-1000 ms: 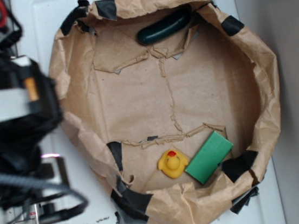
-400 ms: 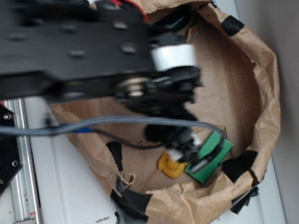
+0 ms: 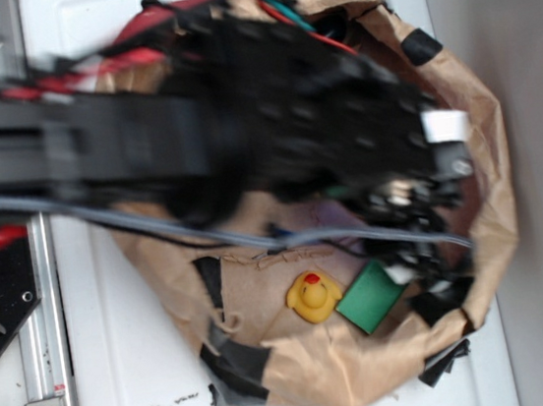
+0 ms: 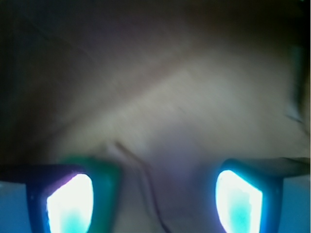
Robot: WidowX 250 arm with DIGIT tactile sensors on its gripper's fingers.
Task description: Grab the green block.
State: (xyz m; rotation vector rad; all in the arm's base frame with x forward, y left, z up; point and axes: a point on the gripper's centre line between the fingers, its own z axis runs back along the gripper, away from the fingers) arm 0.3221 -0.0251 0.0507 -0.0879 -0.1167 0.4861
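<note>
The green block (image 3: 368, 298) lies flat on the brown paper at the near right of the basin, next to the yellow rubber duck (image 3: 313, 295). My blurred black arm reaches across the basin. Its gripper (image 3: 427, 275) hangs over the block's right end, close to the paper wall, and hides that end. In the wrist view the gripper (image 4: 154, 201) is open, its two glowing fingers (image 4: 71, 203) wide apart with mostly paper between them. A strip of the green block (image 4: 111, 177) shows just beside the left finger.
A crumpled brown paper basin (image 3: 492, 161) with black tape patches (image 3: 234, 361) holds everything; its raised wall stands right beside the gripper. A grey cable (image 3: 256, 239) trails across the basin. A metal rail (image 3: 49, 389) runs along the left.
The arm swung in from the left over the basin and kept moving right. The gripper went from above the block's middle to its right end. The block and duck stayed put.
</note>
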